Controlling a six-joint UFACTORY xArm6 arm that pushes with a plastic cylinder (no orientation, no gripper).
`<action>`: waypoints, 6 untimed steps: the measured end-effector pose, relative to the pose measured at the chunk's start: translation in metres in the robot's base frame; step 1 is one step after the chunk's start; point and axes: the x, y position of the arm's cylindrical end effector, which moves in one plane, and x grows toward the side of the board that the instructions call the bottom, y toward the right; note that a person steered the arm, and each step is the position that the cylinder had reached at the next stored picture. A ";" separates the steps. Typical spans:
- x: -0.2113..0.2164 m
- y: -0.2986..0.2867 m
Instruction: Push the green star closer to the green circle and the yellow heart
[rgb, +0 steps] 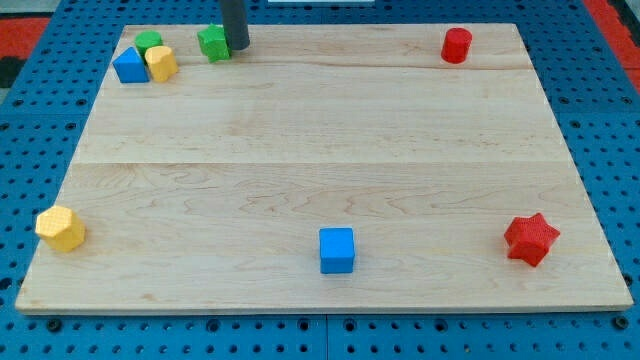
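My tip (236, 47) touching green star (213, 42) right side, far left of desk (320, 150); green circle (149, 42), yellow heart (160, 63) near star's left; no end effector fitted, bare rod

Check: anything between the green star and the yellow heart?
Nothing: the camera view shows bare board between the green star and the yellow heart. My tip sits against the star's right.

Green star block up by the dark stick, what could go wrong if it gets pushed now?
The green star block sits near the wooden board's top edge, so a slanted shove might slide it off. My tip touches its right side; an off-centre push could spin it away. The green circle block, yellow heart block and blue block huddle together, so a hard push may scatter them.
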 end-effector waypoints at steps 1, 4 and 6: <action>0.000 -0.020; -0.018 -0.029; -0.003 -0.049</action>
